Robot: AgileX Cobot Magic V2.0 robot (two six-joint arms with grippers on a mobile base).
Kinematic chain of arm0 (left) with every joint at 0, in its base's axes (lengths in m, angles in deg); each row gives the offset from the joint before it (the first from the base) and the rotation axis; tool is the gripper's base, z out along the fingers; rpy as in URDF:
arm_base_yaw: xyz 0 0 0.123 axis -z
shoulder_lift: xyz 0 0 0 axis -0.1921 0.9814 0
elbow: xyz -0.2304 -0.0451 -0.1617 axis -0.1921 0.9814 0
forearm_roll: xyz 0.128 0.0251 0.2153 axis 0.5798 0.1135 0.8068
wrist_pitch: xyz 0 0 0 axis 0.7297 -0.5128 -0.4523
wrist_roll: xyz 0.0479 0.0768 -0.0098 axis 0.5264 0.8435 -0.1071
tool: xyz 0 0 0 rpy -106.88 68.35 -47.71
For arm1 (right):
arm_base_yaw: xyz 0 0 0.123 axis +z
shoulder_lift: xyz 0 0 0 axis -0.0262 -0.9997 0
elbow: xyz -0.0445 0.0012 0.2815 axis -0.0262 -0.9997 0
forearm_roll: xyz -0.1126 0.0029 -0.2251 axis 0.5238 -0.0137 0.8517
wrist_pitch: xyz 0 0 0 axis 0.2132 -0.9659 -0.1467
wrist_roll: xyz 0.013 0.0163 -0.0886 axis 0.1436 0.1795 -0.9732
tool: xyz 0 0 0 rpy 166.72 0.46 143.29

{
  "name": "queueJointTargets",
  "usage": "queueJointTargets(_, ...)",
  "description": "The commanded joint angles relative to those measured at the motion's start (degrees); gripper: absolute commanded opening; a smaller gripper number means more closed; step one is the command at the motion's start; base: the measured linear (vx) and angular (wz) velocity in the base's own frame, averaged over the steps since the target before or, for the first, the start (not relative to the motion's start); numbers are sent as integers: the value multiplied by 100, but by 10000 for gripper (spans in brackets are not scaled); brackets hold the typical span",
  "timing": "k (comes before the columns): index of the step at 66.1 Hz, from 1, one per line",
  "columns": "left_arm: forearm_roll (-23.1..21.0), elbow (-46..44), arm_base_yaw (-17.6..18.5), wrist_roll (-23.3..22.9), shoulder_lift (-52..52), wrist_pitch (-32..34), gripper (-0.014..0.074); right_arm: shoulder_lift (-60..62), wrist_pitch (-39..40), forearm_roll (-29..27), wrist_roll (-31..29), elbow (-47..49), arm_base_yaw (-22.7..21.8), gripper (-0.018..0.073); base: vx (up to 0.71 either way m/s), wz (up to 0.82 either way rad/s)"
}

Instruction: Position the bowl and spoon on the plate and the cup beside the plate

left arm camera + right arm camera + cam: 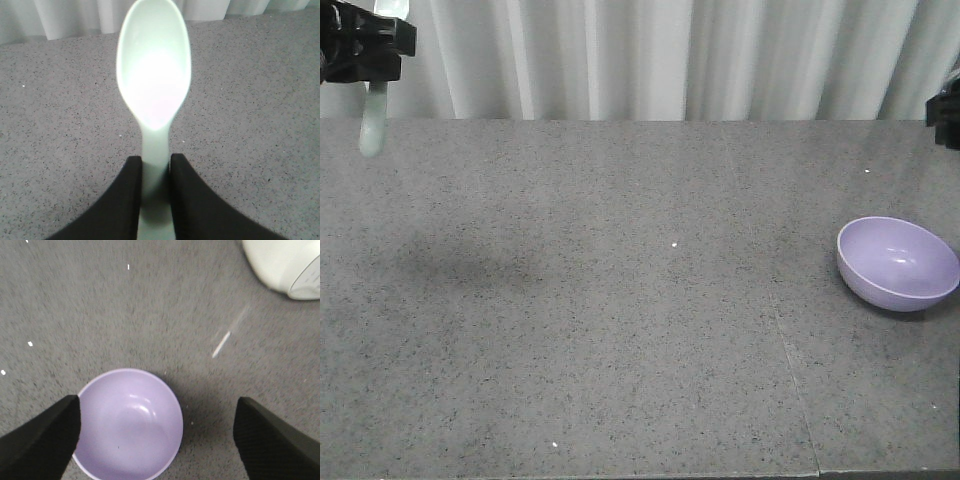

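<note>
My left gripper (156,172) is shut on the flat handle of the pale mint-green spoon (154,75). In the front view the left gripper (375,78) is high at the far left, and the spoon (370,130) is held head-up in it above the table. The lavender bowl (898,262) stands upright and empty on the table at the right. My right gripper (156,405) hovers open over the bowl (129,422), which lies toward its left finger (45,440). Only a corner of the right gripper (945,115) shows in the front view. The plate and the cup are out of view.
The grey speckled table (620,300) runs back to a pale pleated curtain (650,55). A white rounded object (282,265) sits at the top right of the right wrist view. A seam in the tabletop (790,360) runs left of the bowl.
</note>
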Motion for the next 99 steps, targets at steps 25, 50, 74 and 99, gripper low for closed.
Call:
queueJointTargets(25,-95,-179,34,-4,-216,332,-6,-1032,-176,-799,-817,199,-1022,594,0,0)
queueJointTargets(50,-95,-179,34,-4,-216,332,-6,-1624,-191,-1009,-1021,199,-1149,594,0,0)
queueJointTargets(74,-95,-179,34,-4,-216,332,-6,-2001,-1,-895,-1022,199,-1149,594,0,0)
queueJointTargets(99,-95,-179,34,-4,-216,332,-6,-2346,232,-903,-1022,199,-1149,528,0,0)
